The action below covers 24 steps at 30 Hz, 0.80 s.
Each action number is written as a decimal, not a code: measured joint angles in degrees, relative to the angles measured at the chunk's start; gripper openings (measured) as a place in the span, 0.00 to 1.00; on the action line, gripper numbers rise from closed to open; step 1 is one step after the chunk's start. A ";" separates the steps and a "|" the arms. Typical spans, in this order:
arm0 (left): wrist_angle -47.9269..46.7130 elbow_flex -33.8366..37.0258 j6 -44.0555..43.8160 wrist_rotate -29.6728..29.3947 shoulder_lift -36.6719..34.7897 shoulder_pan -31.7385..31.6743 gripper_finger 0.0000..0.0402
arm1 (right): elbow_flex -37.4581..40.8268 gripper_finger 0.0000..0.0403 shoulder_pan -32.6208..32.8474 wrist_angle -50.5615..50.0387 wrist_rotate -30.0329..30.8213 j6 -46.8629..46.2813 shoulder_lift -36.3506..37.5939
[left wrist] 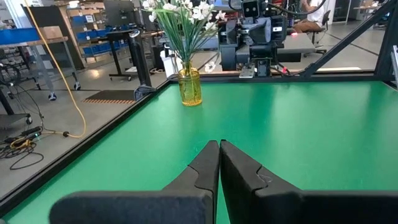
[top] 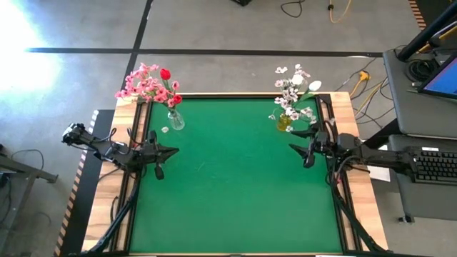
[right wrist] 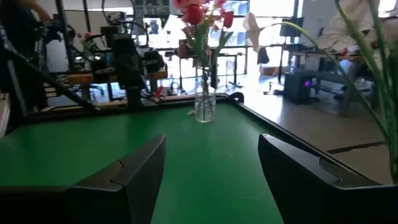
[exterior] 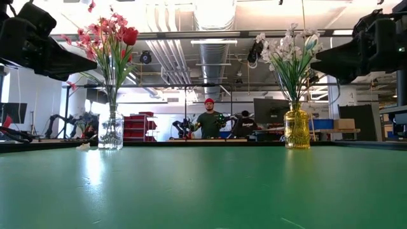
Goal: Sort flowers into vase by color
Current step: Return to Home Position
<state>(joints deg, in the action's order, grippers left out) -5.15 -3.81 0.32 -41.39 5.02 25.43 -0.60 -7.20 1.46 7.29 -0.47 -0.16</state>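
Pink and red flowers sit in the clear vase at the mat's back-left corner; white flowers in the yellow vase back-right; left gripper hovers by the left edge, jaws together; right gripper by the right edge, jaws apart.

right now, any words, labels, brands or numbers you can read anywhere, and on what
No text can be read in any view.
On the yellow glass vase and the clear glass vase: no label.
On the black keyboard and the blue laptop screen: too small to read.
On the left gripper and the right gripper: no markings show.
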 joint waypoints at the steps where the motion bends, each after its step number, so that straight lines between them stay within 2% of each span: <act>1: 0.00 0.00 0.00 0.00 0.00 0.00 0.00 | 0.00 0.62 -0.44 -0.17 -1.03 -0.14 0.01; 4: 0.00 0.00 0.00 0.02 0.00 0.00 0.00 | 0.00 0.62 -1.00 -0.60 -3.39 -0.27 0.04; 11: -0.01 0.02 0.00 0.00 0.00 0.00 0.00 | 0.00 0.62 -0.96 -0.61 -3.36 -1.31 -0.48; 24: -0.01 0.04 0.00 0.00 0.00 0.01 0.00 | 0.00 0.62 -0.96 -0.38 -3.01 -0.44 -7.76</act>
<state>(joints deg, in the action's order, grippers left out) -5.16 -3.77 0.32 -41.39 5.02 25.44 -0.60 -8.16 1.08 4.27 -0.91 -7.92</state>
